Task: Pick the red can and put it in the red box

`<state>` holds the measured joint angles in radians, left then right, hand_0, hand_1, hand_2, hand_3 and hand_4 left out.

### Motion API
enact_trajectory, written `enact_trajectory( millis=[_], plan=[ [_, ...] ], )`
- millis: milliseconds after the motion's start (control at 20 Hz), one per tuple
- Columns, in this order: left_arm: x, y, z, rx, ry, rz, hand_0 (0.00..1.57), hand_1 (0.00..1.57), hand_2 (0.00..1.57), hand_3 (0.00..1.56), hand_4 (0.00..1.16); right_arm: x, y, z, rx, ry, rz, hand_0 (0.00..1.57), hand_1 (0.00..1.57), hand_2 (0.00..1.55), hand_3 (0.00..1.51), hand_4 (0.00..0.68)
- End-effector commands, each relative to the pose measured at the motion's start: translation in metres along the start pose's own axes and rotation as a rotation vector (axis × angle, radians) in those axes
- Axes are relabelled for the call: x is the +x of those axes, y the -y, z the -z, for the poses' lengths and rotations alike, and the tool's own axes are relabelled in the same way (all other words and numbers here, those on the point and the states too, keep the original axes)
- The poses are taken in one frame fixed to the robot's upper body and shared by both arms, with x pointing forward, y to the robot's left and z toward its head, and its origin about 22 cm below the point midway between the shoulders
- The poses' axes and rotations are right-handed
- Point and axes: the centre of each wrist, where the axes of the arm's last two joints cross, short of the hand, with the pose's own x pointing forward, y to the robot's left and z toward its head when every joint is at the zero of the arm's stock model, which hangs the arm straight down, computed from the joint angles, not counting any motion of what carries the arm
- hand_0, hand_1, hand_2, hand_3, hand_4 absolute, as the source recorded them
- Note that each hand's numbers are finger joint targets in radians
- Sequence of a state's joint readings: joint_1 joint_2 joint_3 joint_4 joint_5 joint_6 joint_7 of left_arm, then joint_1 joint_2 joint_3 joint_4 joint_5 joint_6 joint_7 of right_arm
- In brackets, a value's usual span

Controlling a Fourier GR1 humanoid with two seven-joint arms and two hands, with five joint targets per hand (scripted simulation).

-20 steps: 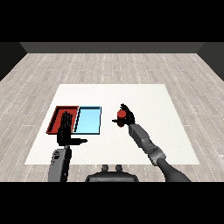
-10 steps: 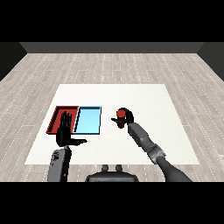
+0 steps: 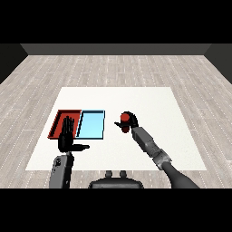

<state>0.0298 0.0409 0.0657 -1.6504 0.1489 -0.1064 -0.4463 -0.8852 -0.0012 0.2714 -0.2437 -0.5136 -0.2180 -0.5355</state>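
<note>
Head view, red can (image 3: 123,118) clasped in right hand (image 3: 129,120)

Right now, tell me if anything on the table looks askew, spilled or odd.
Nothing stands out. The red tray and light blue tray lie flat, side by side and square to each other. The right hand curls round the red can, right of the trays. The left hand is open with straight fingers.

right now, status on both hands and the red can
Right hand curled round red can, right of light blue tray. Left hand open, in front of red tray. Blue tray lies between can and red tray.
</note>
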Motion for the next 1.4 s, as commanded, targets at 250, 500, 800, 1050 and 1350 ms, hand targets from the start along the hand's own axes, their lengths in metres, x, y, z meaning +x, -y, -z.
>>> enact_trajectory(
  millis=[250,500,800,1050,1350],
  plan=[
    [-0.006,0.002,0.004,-0.01,-0.002,-0.011,0.0,0.0,0.0,0.0,0.0,0.022,-0.002,0.004,-0.024,0.116,0.0,1.54,1.54,1.47,1.38,0.586],
    [0.001,-0.013,-0.007,-0.024,0.003,0.013,0.0,0.0,0.0,0.0,0.0,0.051,0.001,0.013,-0.025,0.209,0.035,1.54,1.54,1.46,1.38,0.583],
    [0.02,0.037,0.012,-0.073,0.001,0.003,0.0,0.0,0.0,0.0,0.0,0.077,0.022,-0.003,-0.024,0.313,0.041,1.54,1.54,1.47,1.4,0.623],
    [0.017,0.051,0.019,-0.143,-0.042,-0.043,0.0,0.0,0.0,0.0,0.0,0.096,-0.002,-0.029,-0.022,0.416,0.087,1.48,1.48,1.44,1.4,0.631],
    [0.017,0.079,0.033,-0.183,-0.077,0.003,0.0,0.0,0.0,0.0,0.0,0.109,-0.025,-0.06,-0.03,0.436,0.06,1.48,1.48,1.43,1.39,0.636]
  ],
)
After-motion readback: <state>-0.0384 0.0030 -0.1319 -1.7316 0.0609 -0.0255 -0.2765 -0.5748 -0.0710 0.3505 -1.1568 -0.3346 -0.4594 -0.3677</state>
